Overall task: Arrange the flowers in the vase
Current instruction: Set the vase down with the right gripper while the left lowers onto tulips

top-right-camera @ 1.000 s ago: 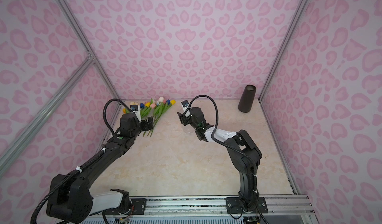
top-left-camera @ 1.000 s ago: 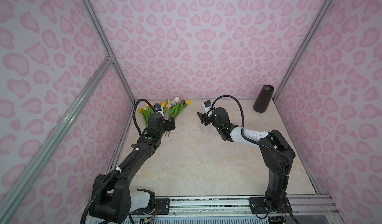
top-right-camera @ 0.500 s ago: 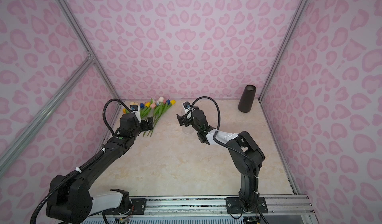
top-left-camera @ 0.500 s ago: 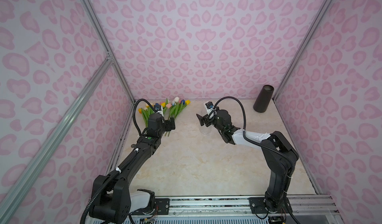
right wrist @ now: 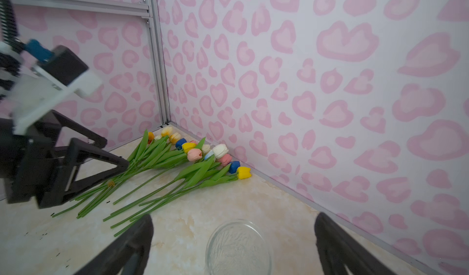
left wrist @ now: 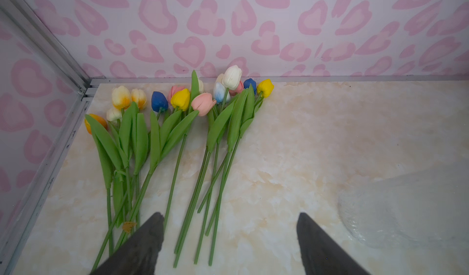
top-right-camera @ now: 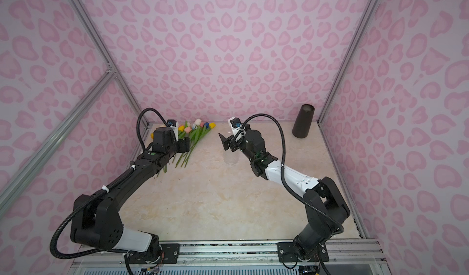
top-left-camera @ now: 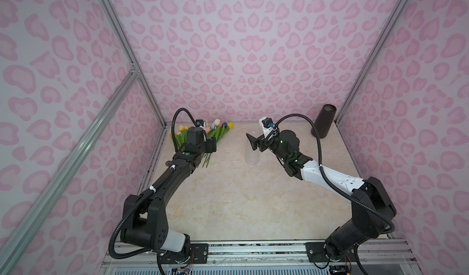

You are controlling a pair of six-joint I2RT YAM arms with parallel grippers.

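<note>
- The flowers [left wrist: 182,134], artificial tulips with yellow, cream, pink and blue heads, lie flat in the far left corner of the table [top-left-camera: 253,205]. Their heads are against the far wall and their stems fan out toward the near side.
- The left gripper [left wrist: 229,218] hangs over the near ends of the stems. Its jaws are spread wide with nothing clamped, and several stems run under the gap between them.
- None of the tulips is in the vase, so the step in hand looks like the first pick. The next move probably calls for dropping onto the stems and closing low on one of them. They overlap and cross there, so singling one out will take care.
- The clear glass vase [right wrist: 237,221] stands upright and empty just right of the bunch, toward the far middle of the table.
- The right gripper [right wrist: 233,218] is above the vase mouth with its jaws fully apart on either side, holding nothing. It has let go of the glass and is drawing up and back from it, which looks light and easy to tip.
- A dark tapered container [top-left-camera: 324,121] stands upright in the far right corner, well apart from both arms.
</note>
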